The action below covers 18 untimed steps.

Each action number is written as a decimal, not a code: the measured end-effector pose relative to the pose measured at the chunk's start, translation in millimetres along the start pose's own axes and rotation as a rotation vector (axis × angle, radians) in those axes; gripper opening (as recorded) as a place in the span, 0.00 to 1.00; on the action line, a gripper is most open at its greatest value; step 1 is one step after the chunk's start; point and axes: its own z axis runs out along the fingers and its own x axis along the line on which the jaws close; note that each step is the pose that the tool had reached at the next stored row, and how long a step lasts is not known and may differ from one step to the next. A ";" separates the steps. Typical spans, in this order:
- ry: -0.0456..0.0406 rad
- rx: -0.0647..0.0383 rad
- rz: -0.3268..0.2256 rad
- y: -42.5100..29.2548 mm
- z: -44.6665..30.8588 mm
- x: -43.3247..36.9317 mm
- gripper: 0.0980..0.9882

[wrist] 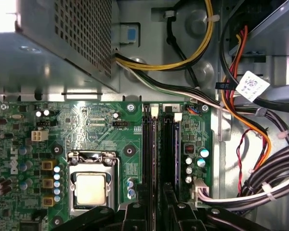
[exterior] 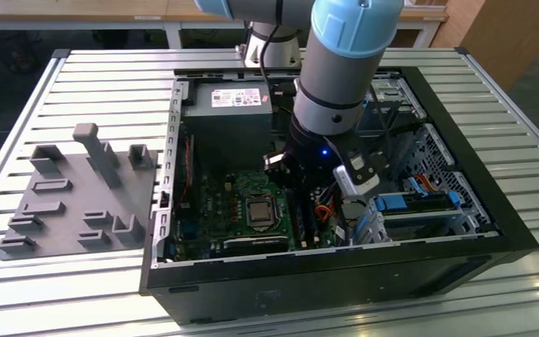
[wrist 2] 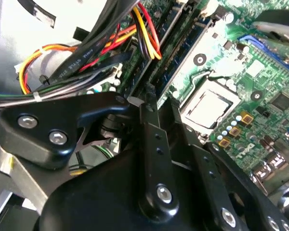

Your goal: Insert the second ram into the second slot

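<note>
My gripper (exterior: 300,202) is down inside the open black computer case (exterior: 494,210), right over the green motherboard (exterior: 218,203). In the first wrist view the gripper (wrist: 156,209) sits over the near end of two long dark memory slots (wrist: 150,149) that run side by side next to the silver processor socket (wrist: 90,187). The second wrist view shows the gripper (wrist 2: 151,103) at the end of the same slots (wrist 2: 180,45). I cannot pick out the second ram. The gripper's black body hides the part of the slots beneath it.
Bundles of yellow, red and black cables (wrist: 241,120) run close beside the slots. The grey power supply (exterior: 227,102) fills the case's far end and drive bays with light-blue latches (exterior: 410,203) stand at the exterior view's right. A grey holder plate (exterior: 73,196) lies outside the case.
</note>
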 end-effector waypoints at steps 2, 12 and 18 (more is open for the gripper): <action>0.0001 0.000 0.000 0.0 -2.6 0.1 0.19; 0.0000 0.000 0.000 0.0 -10.7 0.5 0.03; -0.0005 0.000 0.000 0.0 -10.4 0.5 0.01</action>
